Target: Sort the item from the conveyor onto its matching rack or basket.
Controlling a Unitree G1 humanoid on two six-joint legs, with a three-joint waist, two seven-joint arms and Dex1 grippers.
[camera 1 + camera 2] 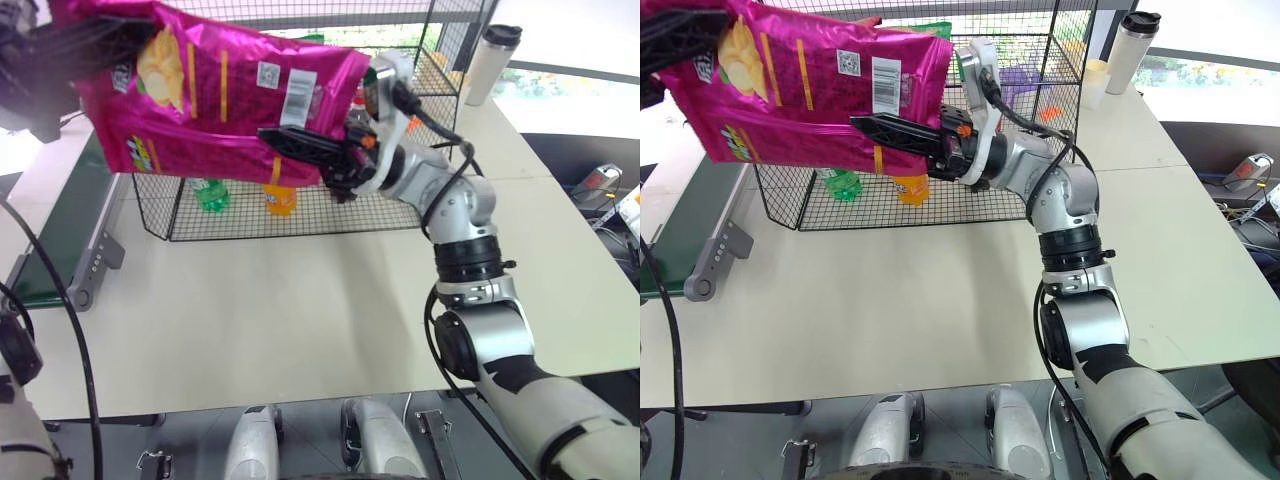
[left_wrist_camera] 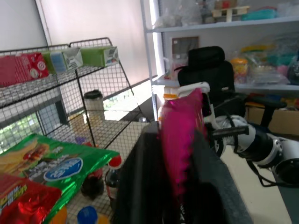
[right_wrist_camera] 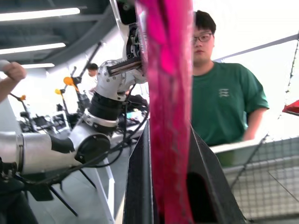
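The item, a magenta-pink crisp bag [image 1: 220,90], hangs in the air in front of the black wire rack [image 1: 300,215], stretched between both grippers. My left gripper [image 1: 95,40] holds its upper left corner, and the left wrist view shows the bag's edge [image 2: 180,130] pinched between the fingers. My right gripper [image 1: 300,145] is shut on the bag's lower right part, below the barcode patch; its wrist view shows the pink edge [image 3: 168,93] squeezed between the fingers. The dark-green conveyor [image 1: 60,230] runs along the table's left side, below the bag.
A green bottle [image 1: 212,195] and an orange one [image 1: 281,198] stand on the rack's floor. A green bag [image 2: 51,163] and a red bag [image 2: 18,200] rest on its shelf. A white tumbler [image 1: 493,62] stands far right. A person in a green shirt [image 3: 229,102] shows in the right wrist view.
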